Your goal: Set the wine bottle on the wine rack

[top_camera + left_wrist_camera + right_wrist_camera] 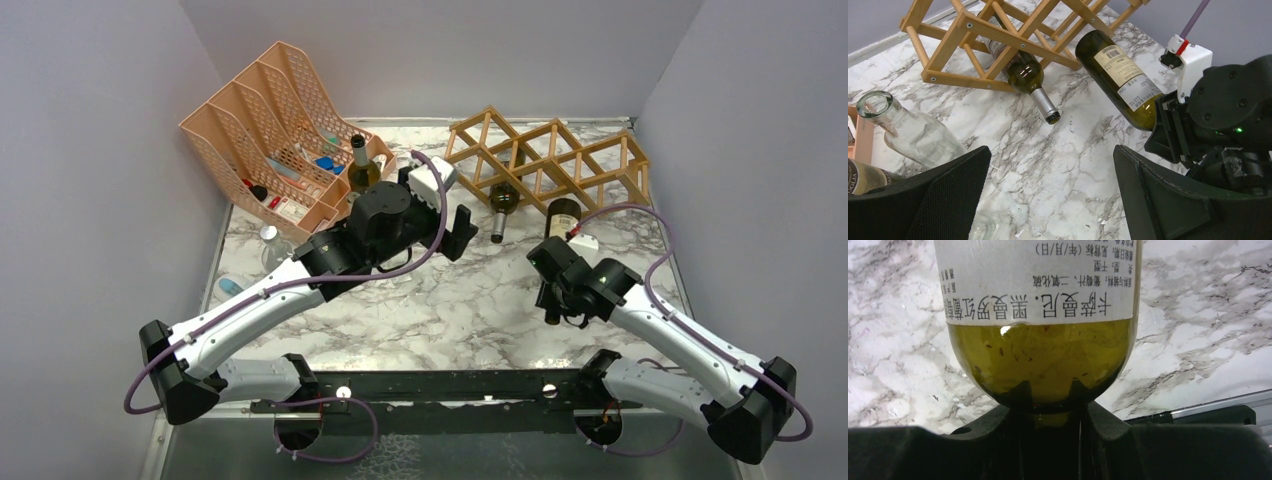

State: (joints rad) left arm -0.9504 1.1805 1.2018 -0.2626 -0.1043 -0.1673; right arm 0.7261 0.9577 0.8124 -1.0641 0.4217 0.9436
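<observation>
The wooden lattice wine rack (560, 160) stands at the back right and also shows in the left wrist view (998, 30). One green bottle (502, 200) lies in a lower cell with its neck sticking out (1025, 72). My right gripper (556, 292) is shut on the neck of a second green wine bottle (563, 217), whose base points at the rack, just in front of it. This bottle's white label shows in the right wrist view (1038, 285), with the gripper (1049, 407) at its shoulder. My left gripper (462, 230) is open and empty above the marble (1053, 190).
A peach mesh file organizer (270, 120) stands at the back left, with a dark upright bottle (362, 165) beside it. A clear glass bottle (913, 132) lies near my left gripper's left finger. The grey walls close in on three sides.
</observation>
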